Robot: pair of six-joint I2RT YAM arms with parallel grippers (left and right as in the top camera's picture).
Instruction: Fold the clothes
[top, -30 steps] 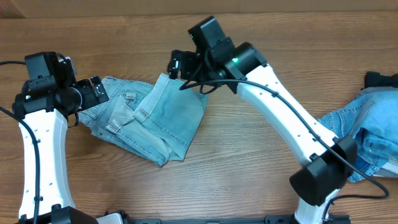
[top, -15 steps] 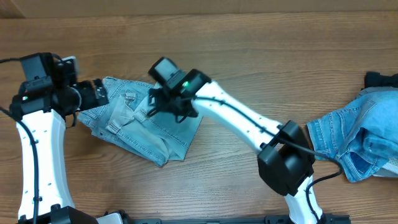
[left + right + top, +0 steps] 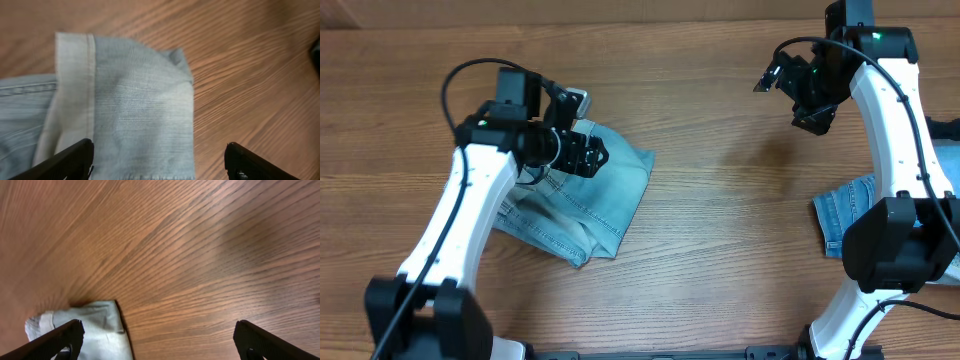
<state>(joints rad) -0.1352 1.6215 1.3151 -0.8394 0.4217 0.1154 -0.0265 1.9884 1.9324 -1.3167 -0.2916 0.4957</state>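
A light-blue denim garment [image 3: 610, 195] lies folded on the wooden table, left of centre. My left gripper [image 3: 588, 156] hovers over its upper right part, open and empty. In the left wrist view the folded denim [image 3: 140, 110] with a paler hem [image 3: 75, 80] lies between the spread fingers [image 3: 70, 160]. My right gripper [image 3: 772, 78] is raised at the far right over bare wood, open and empty. The right wrist view shows a pale denim corner [image 3: 87, 327] by its left finger [image 3: 55, 340]. A second denim garment [image 3: 835, 215] lies at the right edge, partly hidden by the right arm.
A dark object [image 3: 945, 128] sits at the far right edge, behind the second garment. Bare wooden table [image 3: 730, 220] lies between the two garments. The left arm's cable loops above its wrist.
My right gripper has left the folded garment and swung far right. My left gripper has moved right, from the garment's left edge to over it.
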